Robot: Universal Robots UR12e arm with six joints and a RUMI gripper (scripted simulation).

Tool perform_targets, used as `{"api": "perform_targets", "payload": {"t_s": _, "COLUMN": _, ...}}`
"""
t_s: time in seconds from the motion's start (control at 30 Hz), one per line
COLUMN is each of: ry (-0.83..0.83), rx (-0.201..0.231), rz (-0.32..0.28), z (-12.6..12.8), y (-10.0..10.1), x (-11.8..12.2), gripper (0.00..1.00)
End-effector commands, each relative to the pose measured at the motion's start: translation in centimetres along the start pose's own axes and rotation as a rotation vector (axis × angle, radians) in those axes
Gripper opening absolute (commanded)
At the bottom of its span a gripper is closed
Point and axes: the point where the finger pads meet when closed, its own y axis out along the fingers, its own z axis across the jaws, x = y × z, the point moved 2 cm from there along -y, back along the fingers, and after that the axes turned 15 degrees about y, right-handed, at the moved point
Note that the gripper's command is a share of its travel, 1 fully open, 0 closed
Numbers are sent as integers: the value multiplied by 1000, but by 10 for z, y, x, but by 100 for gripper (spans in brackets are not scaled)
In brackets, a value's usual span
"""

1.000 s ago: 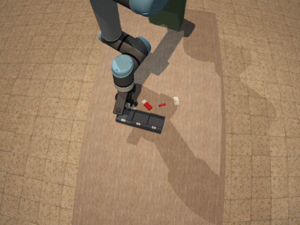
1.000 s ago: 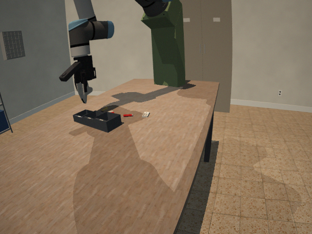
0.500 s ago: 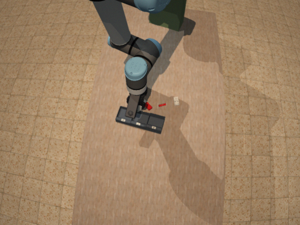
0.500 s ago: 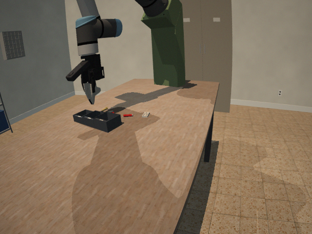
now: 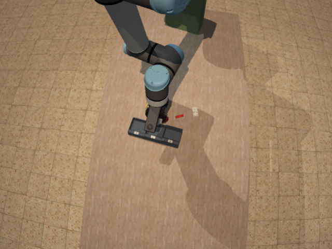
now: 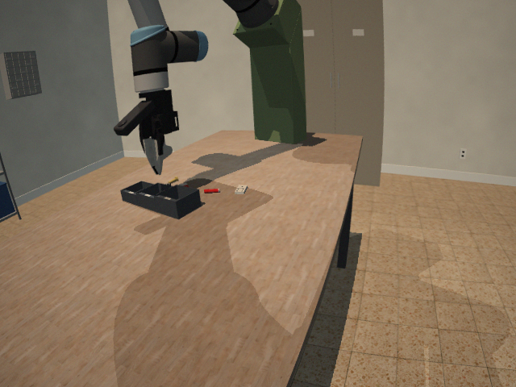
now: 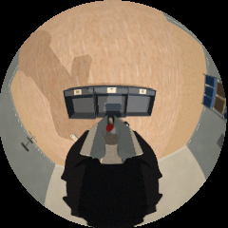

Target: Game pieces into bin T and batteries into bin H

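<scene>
My gripper is shut with nothing seen between its tips, above the rear edge of the bin row. The bin marked T is in the middle; the bin whose label seems to read H is right of it in the wrist view. A red battery-like cylinder and a white domino lie on the table. A red object is mostly hidden near the gripper. A thin yellow object lies behind the bins.
A third bin is joined to the other two; the row stands upright. The arm hides part of it in the top view. The green robot pedestal stands at the table's far end.
</scene>
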Motion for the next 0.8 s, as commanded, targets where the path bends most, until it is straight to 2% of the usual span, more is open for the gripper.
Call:
{"api": "perform_targets", "payload": {"t_s": 0.0, "ry": 0, "rx": 0, "rz": 1, "z": -1, "y": 8, "x": 0, "gripper": 4}}
{"api": "perform_targets", "payload": {"t_s": 0.53, "ry": 0, "rx": 0, "rz": 1, "z": -1, "y": 48, "x": 0, "gripper": 4}}
{"api": "perform_targets", "payload": {"t_s": 0.77, "ry": 0, "rx": 0, "rz": 1, "z": -1, "y": 57, "x": 0, "gripper": 4}}
